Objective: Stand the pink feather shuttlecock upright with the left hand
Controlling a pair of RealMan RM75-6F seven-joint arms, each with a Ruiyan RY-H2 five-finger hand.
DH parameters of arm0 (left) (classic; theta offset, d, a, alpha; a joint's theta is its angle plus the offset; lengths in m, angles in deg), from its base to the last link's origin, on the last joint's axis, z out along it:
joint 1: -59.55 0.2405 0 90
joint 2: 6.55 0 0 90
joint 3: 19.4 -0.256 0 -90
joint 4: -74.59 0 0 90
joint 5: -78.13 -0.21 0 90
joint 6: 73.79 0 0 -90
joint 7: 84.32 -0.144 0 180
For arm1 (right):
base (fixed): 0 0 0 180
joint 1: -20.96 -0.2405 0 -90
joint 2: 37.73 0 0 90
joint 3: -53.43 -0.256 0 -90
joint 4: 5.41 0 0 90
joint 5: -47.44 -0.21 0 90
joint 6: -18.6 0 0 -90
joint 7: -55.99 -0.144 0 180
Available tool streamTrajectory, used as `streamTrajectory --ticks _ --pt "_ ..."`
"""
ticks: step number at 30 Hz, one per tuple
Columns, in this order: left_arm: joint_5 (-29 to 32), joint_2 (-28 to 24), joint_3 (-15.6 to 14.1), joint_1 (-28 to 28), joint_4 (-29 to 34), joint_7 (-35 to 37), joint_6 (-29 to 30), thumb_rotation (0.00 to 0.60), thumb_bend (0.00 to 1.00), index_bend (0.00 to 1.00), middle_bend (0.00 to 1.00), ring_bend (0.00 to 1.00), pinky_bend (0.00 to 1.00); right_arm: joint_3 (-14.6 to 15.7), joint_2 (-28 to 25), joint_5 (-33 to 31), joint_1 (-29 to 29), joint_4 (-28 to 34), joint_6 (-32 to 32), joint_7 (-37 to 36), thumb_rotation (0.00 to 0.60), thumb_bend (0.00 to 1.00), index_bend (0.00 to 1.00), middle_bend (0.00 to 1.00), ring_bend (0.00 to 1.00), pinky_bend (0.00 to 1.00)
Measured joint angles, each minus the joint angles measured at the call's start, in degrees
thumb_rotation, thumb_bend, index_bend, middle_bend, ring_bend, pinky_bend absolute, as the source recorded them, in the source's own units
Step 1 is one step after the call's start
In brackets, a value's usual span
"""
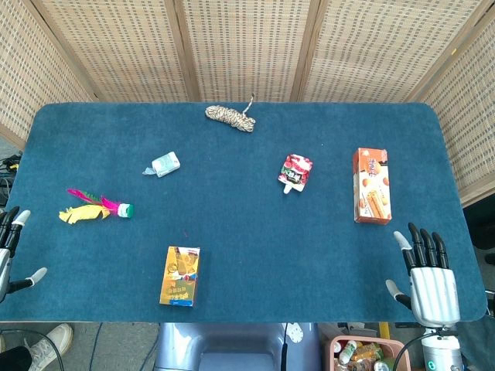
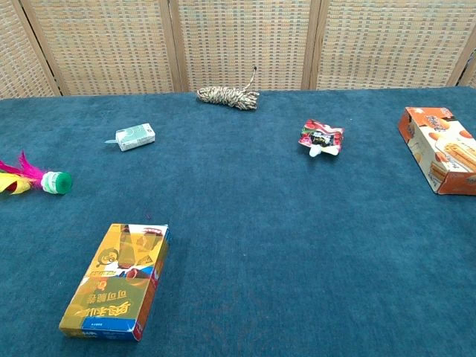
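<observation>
Pink-and-yellow feather shuttlecock with green base (image 1: pixel 97 209) lies flat, left side of blue worktop (image 1: pixel 255 232). Left hand (image 1: pixel 11 249) at left edge, fingers spread, empty. Right hand (image 1: pixel 429 280) lower right, fingers wide, empty.

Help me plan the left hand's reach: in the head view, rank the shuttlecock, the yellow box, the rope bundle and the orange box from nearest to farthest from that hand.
From the left hand:
1. Shuttlecock, lying just up and right of it.
2. Yellow box, near the front edge.
3. Rope bundle, at the far edge.
4. Orange box, far on the right side.
</observation>
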Motion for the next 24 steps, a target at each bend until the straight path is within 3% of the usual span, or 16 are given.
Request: streamTrajectory --ticks 14,18,24 --pt "1.0 1.4 0.3 -1.7 -2.0 -0.6 -3.5 0.6 0.02 0.0 0.0 0.0 0.0 0.0 -0.5 0.9 0.5 1.0 0.7 -1.4 0.6 0.0 0.0 0.0 0.0 0.0" --pt "3.1 2.7 1.5 -4.5 -5.1 -0.2 -8.6 0.6 0.13 0.0 0.0 0.0 0.0 -0.1 0.0 1.0 0.4 2.0 0.5 0.3 0.6 0.0 0.0 0.0 0.0 0.0" --pt "6.7 5.8 3.8 -11.4 -14.0 -0.4 -19.6 0.6 0.15 0.0 0.0 0.0 0.0 -0.8 1.3 -0.7 0.1 3.7 -0.3 3.0 0.6 0.0 0.0 0.0 0.0 0.0"
